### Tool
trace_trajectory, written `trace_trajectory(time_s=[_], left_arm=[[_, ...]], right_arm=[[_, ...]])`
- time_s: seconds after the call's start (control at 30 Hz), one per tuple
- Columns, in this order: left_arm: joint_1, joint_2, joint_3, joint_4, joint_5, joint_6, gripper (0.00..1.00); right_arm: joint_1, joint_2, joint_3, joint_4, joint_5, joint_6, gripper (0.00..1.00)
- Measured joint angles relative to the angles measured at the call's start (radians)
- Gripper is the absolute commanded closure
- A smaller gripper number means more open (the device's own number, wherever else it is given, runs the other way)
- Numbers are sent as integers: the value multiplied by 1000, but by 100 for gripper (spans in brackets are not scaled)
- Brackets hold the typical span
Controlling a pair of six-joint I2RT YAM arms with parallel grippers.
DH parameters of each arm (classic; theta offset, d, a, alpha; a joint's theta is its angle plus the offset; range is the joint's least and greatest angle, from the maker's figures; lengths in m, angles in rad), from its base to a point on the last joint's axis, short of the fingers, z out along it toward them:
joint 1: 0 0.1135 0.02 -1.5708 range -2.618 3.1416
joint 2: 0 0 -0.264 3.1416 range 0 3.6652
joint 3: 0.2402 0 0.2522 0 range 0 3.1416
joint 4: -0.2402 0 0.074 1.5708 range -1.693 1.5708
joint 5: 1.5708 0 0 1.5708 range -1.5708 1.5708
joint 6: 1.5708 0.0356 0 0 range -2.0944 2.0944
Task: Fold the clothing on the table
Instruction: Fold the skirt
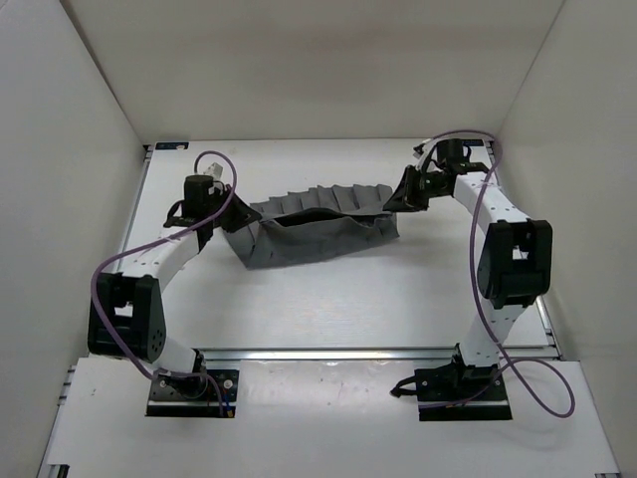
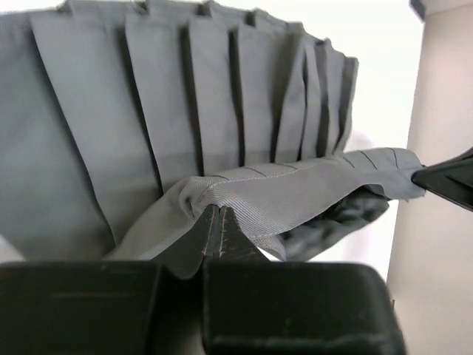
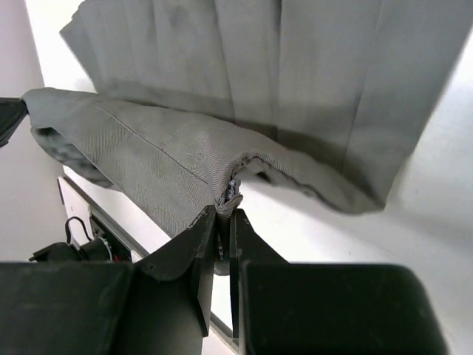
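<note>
White table (image 1: 328,309), metal rails (image 1: 338,353), white walls (image 1: 70,199), grey clothing (image 1: 309,239) over its middle.

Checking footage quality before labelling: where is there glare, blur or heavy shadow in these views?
Top external: even light, no glare, the clothing sharp. Left wrist: table blown out white, left gripper nearly black. Right wrist: clothing weave crisp, right gripper dark.

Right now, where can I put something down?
Biggest bare patch: the table between the clothing and the near rail. A thinner strip lies behind it. Crowded at both ends, where the left tool and right tool pinch it.
</note>
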State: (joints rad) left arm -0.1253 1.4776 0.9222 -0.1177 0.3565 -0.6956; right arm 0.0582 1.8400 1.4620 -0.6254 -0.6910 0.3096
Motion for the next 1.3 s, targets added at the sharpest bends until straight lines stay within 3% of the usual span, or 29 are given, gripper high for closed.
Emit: trace_trajectory(time_s=[0.23,0.3,0.33,0.37,0.4,0.47,0.5,0.63,0.77,0.93,1.3], left_arm=[[51,2,13,14,7,4,96],[58,18,33,14,6,9,85],[61,32,47,19,6,8,81],[65,50,59,30,6,6,63],[71,70,69,45,4,3,47],[88,122,96,72,5,-14,38],[98,152,111,90,5,-23,37],[148,271,167,145,18,-60,36],[177,286,147,159,15,-74,35],[136,256,59,193,10,-72,36],[36,356,49,185,-17,-34,36]], right_arm=[[5,84,158,-10,-43,-8,100],[14,137,236,-12,-55,-19,99],[18,163,267,-2,-64,-22,87],[21,191,294,10,-74,-23,70],[25,215,312,34,-83,-21,65],[31,253,322,103,-85,-7,55],[33,268,322,138,-82,3,47],[39,285,288,280,-48,11,37],[36,262,208,407,5,-7,30],[-2,252,87,493,15,-56,32],[-18,368,113,519,-74,-169,34]])
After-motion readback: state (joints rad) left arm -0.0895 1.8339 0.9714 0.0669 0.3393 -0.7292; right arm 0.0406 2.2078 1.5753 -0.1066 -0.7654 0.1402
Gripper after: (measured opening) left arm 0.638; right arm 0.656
